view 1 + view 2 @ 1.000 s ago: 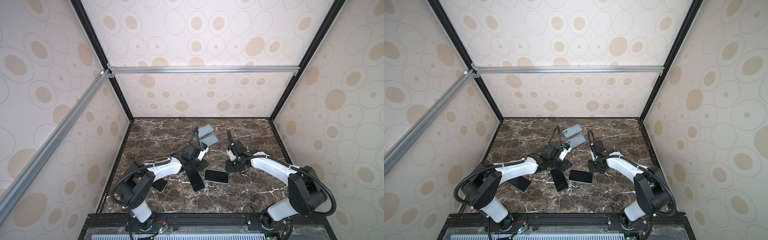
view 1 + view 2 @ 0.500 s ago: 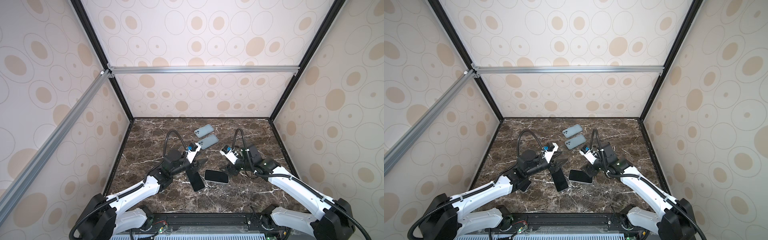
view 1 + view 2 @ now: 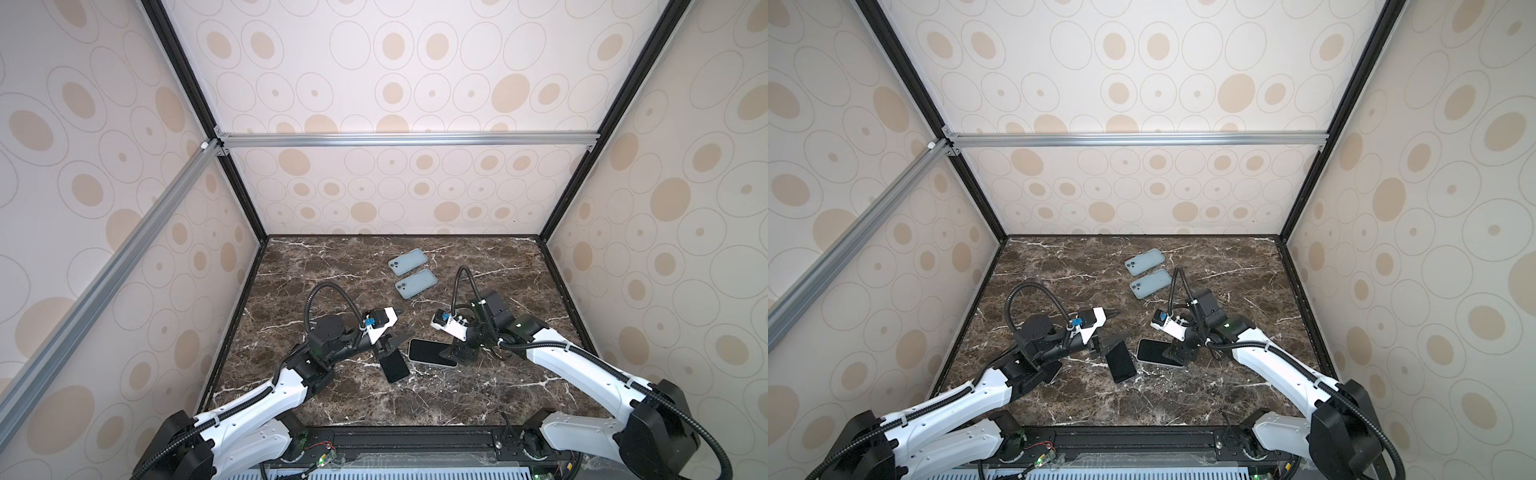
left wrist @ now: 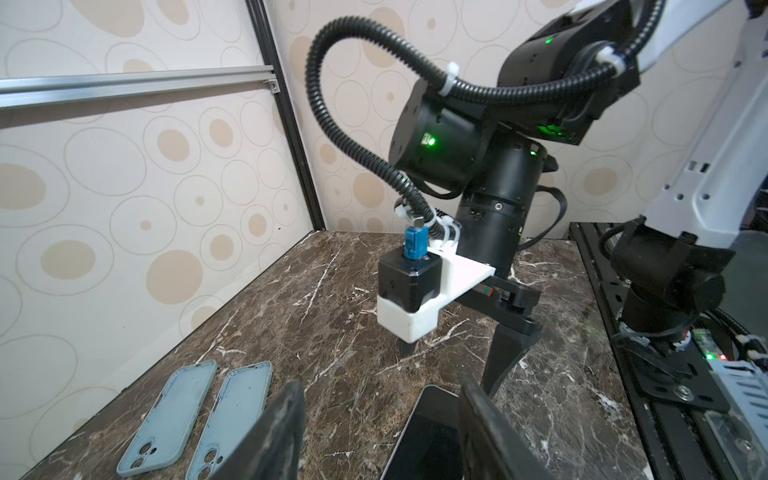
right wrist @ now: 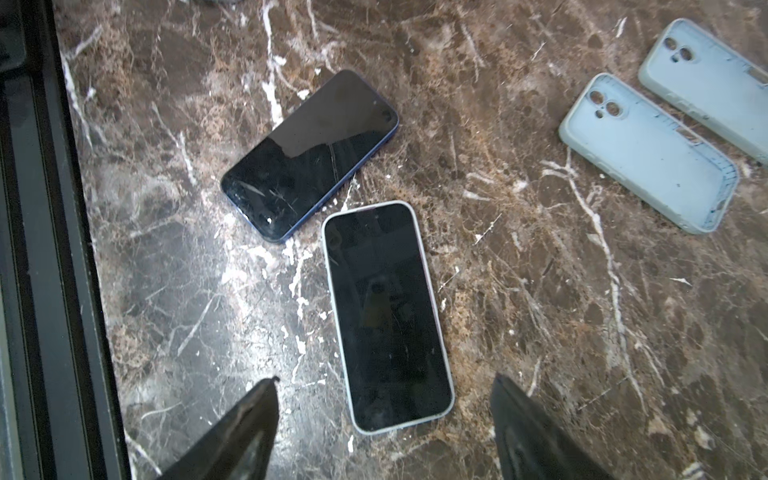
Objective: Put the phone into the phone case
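A white-edged phone (image 3: 432, 353) (image 5: 386, 316) lies face up at the front middle of the marble table. A dark blue phone (image 3: 395, 365) (image 5: 311, 153) lies just left of it. Two empty light-blue phone cases (image 3: 408, 262) (image 3: 415, 284) lie side by side further back, inner sides up. My right gripper (image 3: 457, 356) (image 5: 384, 380) hangs open over the white-edged phone's right end, its fingers apart on either side and touching nothing. My left gripper (image 3: 400, 325) (image 4: 382, 386) is open and empty, above the blue phone's far end.
Patterned walls close the table (image 3: 478, 395) on three sides, with a black rail along the front. Something dark and flat, perhaps another phone (image 3: 1054, 371), shows partly under my left arm. The two grippers are close together over the phones.
Both grippers have opened wider. The left gripper has risen above the blue phone, and the right gripper has risen over the white-edged phone. Phones and cases have not moved.
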